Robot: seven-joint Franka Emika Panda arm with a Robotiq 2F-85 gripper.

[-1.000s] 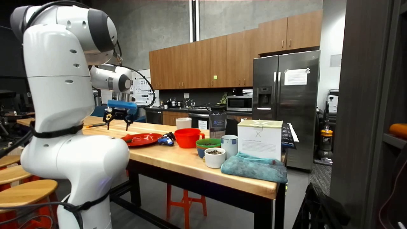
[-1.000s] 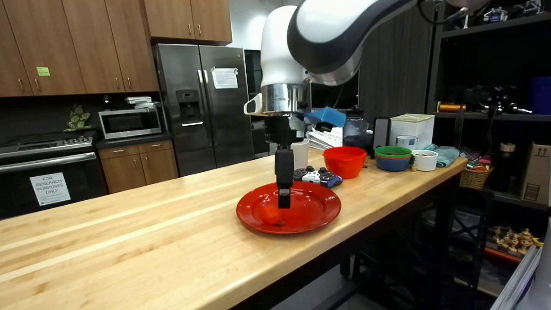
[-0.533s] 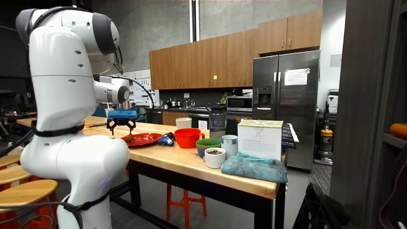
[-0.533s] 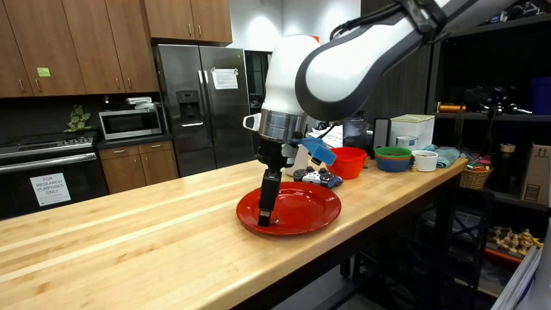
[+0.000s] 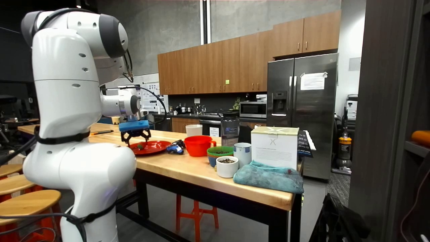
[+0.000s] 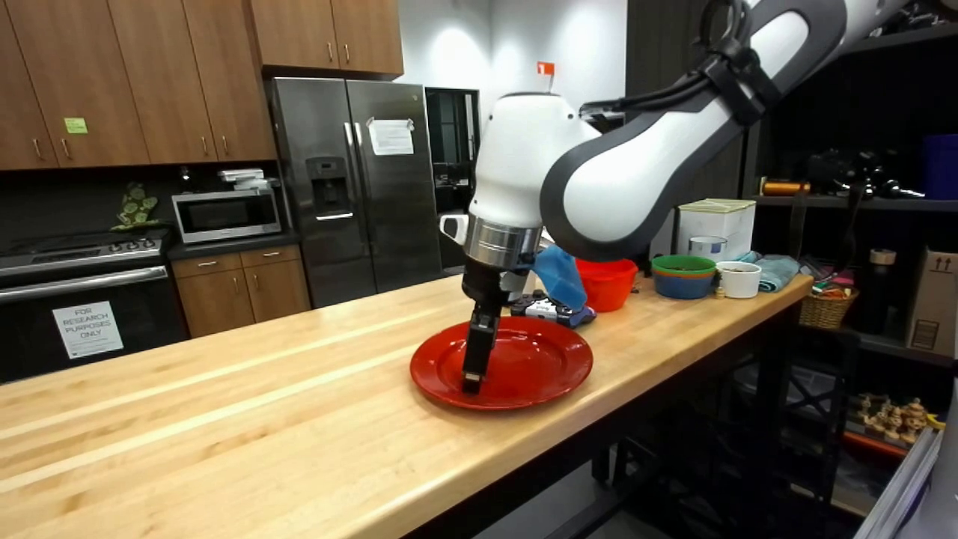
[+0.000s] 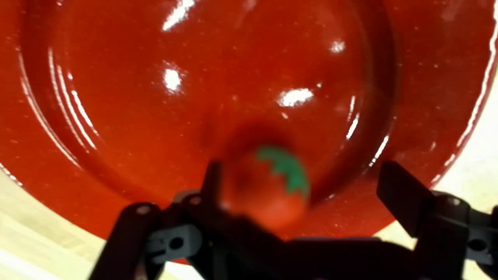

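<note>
Green-capped red fruit (image 7: 264,194), too blurred in the wrist view to call tomato or strawberry, lies on the round red plate (image 7: 241,58), off the plate's centre; in an exterior view its green cap (image 5: 140,147) shows against the red; the gripper (image 7: 301,173) sits low over it with both fingers (image 7: 400,198) spread wide; one finger stands right beside the fruit, though whether they touch I cannot tell, and a clear gap parts the fruit from the opposite finger; the plate rests on a butcher-block table (image 6: 224,404); just past the plate's rim lies a game controller (image 5: 176,148), then a red plastic bowl (image 5: 196,147) with a handle; farther along come nested green and blue bowls (image 6: 682,278), a white ramekin (image 5: 227,169) of dark bits and a tall mug (image 5: 242,153); at the table's end a white carton (image 5: 275,148) stands behind a folded teal towel (image 5: 268,176); across the room are a microwave (image 5: 252,109), a steel refrigerator (image 5: 314,117) and wooden cabinets (image 5: 215,70).
</note>
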